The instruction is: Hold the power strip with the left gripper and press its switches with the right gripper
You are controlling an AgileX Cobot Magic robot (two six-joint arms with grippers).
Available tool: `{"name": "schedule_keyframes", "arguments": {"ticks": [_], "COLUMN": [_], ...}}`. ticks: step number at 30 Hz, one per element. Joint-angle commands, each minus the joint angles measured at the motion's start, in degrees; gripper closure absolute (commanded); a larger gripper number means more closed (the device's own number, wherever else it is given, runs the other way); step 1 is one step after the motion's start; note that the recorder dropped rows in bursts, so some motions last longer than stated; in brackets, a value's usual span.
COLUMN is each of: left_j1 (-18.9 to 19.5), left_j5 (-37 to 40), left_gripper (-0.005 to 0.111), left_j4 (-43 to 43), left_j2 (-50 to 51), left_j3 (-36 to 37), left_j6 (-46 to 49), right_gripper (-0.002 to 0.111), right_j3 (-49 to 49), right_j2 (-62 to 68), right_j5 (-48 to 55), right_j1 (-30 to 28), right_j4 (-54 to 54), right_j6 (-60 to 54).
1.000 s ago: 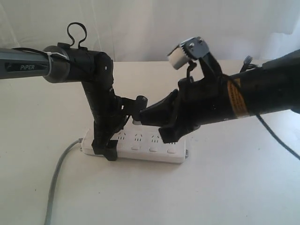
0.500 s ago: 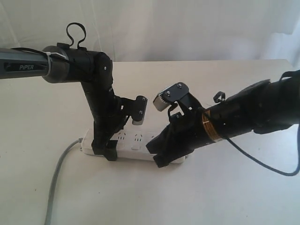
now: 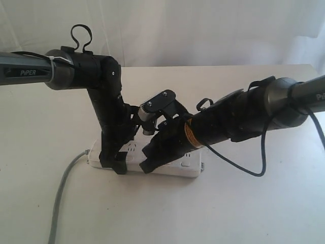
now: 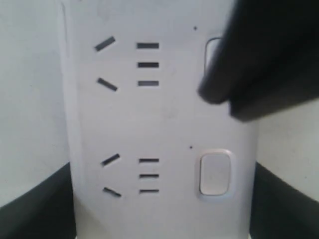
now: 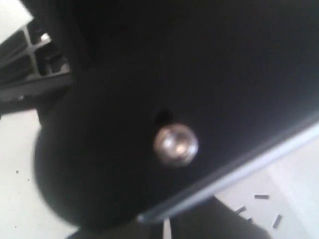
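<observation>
**Operator:** State where the power strip [image 3: 195, 166] lies and what holds it.

**Technician:** It lies flat on the table [image 3: 254, 203]. In the exterior view its long axis runs left to right, and the grey cord [image 3: 60, 195] leaves the left end. The left gripper [image 3: 114, 158] straddles the strip near that end. Its jaws stand wide, with one finger against each long edge, and it appears clamped.

**Operator:** And the pressing side?

**Technician:** The right gripper [image 3: 148, 163] slants down just to the right of the left one, onto the near edge where the buttons run. In the left wrist view its dark tip half covers one button [image 4: 210, 47], and the next button [image 4: 215, 174] is clear. Contact cannot be confirmed. The two wrists crowd each other above the strip. A loose cable [image 3: 256, 170] hangs to the right.
</observation>
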Motion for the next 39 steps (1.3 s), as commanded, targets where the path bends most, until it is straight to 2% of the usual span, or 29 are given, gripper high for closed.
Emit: {"name": "schedule_keyframes", "arguments": {"ticks": [1, 16, 21, 23, 30, 33, 39], "left_j1": [-0.63, -0.63, -0.63, -0.63, -0.63, -0.63, -0.63], "left_j5": [6.96, 6.01, 6.01, 5.88, 5.11, 4.98, 4.39], "left_gripper": [0.107, 0.107, 0.107, 0.107, 0.107, 0.107, 0.107], "left_j4": [-3.11, -3.11, -3.11, -3.11, -3.11, -3.11, -3.11], "left_j2": [8.11, 7.78, 7.78, 7.78, 7.78, 7.78, 7.78], "left_j3": [5.45, 5.22, 5.22, 5.22, 5.22, 5.22, 5.22], "left_j6": [0.20, 0.56, 0.56, 0.56, 0.56, 0.66, 0.66], "right_gripper": [0.108, 0.108, 0.108, 0.108, 0.108, 0.108, 0.108], "right_j3": [-1.18, -1.19, -1.08, -1.08, 4.90, 3.89, 2.13], "right_j2": [0.88, 4.73, 5.93, 5.93, 5.93, 3.75, -4.29], "right_j5": [0.72, -1.83, 0.14, 2.74, 7.08, 1.86, 4.15], "right_j1": [-0.02, 0.07, 0.07, 0.07, 0.22, 0.22, 0.22], "right_j4": [2.18, 1.95, -0.25, -3.23, -3.23, -3.23, -2.69], "right_j6": [-0.91, -0.57, 0.22, 4.65, 5.78, 6.49, 5.54]}}
